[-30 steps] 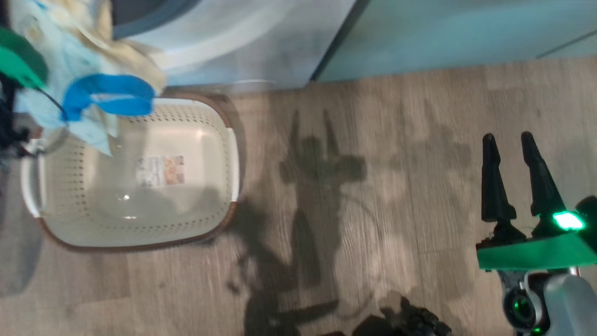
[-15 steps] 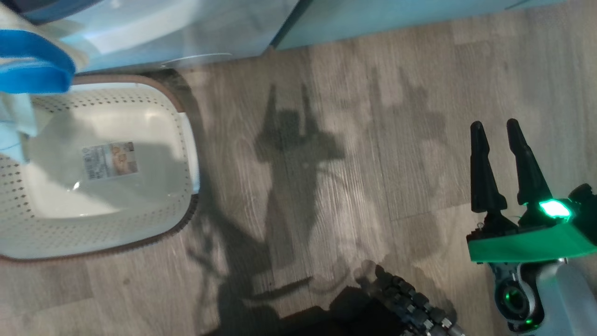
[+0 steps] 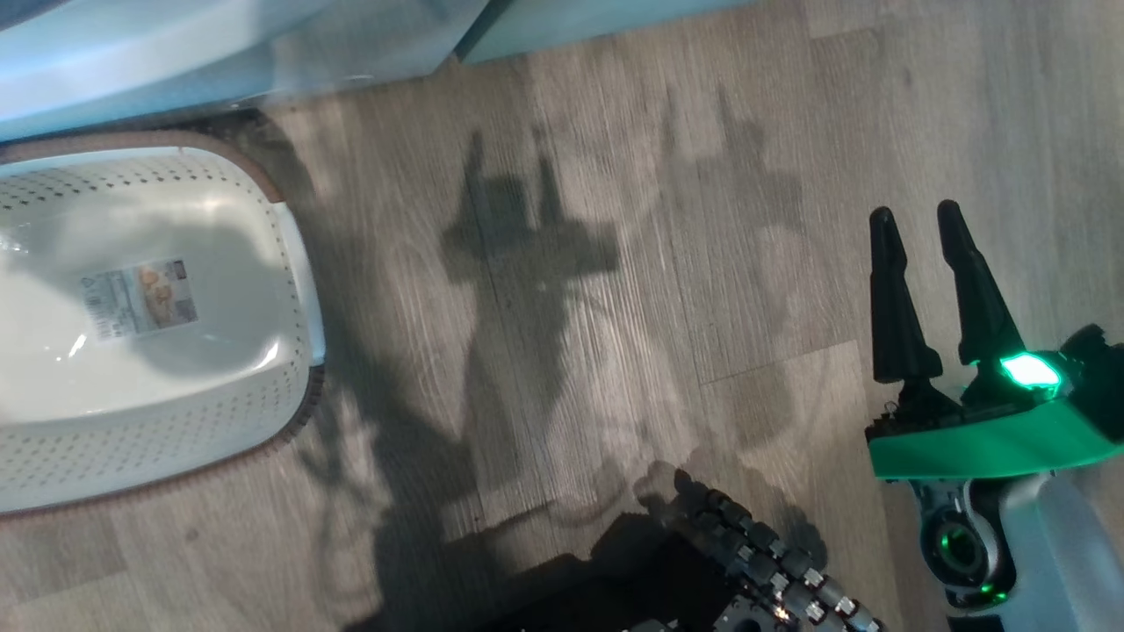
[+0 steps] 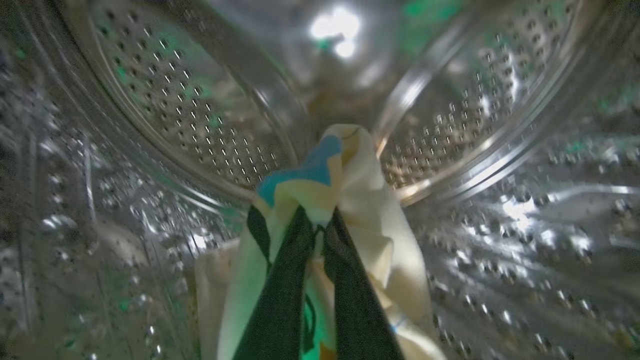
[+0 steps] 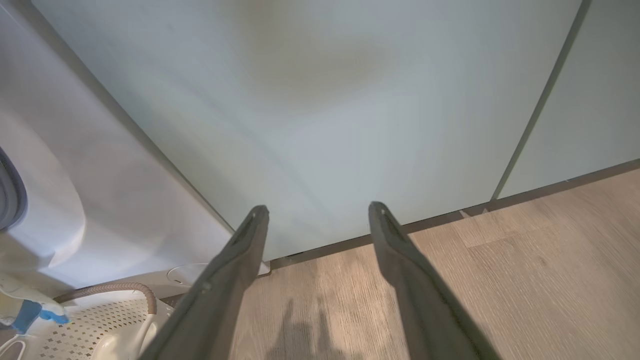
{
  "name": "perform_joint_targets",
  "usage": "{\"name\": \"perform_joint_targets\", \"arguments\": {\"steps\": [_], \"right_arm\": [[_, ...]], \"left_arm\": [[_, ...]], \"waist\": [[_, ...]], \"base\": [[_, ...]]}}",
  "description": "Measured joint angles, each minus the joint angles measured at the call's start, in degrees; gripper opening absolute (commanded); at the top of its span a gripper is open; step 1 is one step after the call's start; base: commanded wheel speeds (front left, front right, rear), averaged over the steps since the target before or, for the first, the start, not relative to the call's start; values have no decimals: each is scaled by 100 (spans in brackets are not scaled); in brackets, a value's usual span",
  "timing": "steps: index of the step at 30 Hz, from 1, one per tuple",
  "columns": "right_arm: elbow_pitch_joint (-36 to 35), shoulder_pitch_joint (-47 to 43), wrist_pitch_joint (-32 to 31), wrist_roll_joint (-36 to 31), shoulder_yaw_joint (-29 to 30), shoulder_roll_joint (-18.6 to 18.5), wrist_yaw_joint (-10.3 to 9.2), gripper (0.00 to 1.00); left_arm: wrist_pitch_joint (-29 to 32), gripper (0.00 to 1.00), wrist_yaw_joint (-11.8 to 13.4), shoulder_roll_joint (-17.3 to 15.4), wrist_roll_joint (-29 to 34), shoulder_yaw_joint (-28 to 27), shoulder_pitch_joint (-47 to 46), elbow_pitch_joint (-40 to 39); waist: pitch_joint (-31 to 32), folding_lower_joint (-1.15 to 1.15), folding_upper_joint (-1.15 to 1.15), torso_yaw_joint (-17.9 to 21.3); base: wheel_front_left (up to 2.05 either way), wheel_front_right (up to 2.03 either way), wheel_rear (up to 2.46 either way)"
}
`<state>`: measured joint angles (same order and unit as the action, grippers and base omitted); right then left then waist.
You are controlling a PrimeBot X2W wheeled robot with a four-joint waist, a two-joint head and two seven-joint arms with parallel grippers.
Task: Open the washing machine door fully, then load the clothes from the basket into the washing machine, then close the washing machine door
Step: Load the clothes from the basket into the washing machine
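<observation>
In the left wrist view my left gripper (image 4: 316,220) is shut on a pale yellow garment with a blue patch, one of the clothes (image 4: 360,175), and holds it inside the steel drum of the washing machine (image 4: 175,100). The cream basket (image 3: 290,263) stands on the floor at the head view's left, with just its label on the bottom. The washer's white front (image 3: 132,53) lies along the top left. My right gripper (image 3: 918,224) hovers open over the floor at the lower right, nothing between its fingers (image 5: 250,240). The washing machine door is out of view.
Pale green cabinet doors (image 5: 310,100) stand right of the washer (image 5: 45,165). A scrap of pale and blue cloth (image 5: 25,310) hangs over the basket's corner (image 5: 105,305). My dark base (image 3: 755,570) shows at the bottom. Wooden floor (image 3: 615,175) stretches between basket and right gripper.
The head camera has swung, so the basket slid to the left edge. The garment with the blue band that hung over the basket has left the head view. The right gripper stays open.
</observation>
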<state>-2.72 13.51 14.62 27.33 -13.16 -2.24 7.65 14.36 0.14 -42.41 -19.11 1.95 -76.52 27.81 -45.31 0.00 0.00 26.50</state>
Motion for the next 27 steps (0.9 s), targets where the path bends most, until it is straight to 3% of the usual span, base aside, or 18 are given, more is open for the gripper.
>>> {"name": "perform_joint_targets", "arguments": {"steps": [11, 18, 27], "right_arm": [[-7, 123, 0, 41, -77, 0, 0, 100], [-9, 127, 0, 40, -52, 0, 0, 100], [-8, 244, 0, -21, -2, 0, 0, 100]], "left_arm": [[-1892, 0, -55, -10, 667, 415, -1134, 409], [-1512, 0, -132, 51, 480, 468, -798, 1144], [-1025, 0, -90, 343, 140, 520, -294, 1225]], "waist": [[-190, 0, 0, 33], [-240, 0, 0, -129], [-187, 0, 0, -322]], "base": [[0, 0, 0], [0, 0, 0], [0, 0, 0]]}}
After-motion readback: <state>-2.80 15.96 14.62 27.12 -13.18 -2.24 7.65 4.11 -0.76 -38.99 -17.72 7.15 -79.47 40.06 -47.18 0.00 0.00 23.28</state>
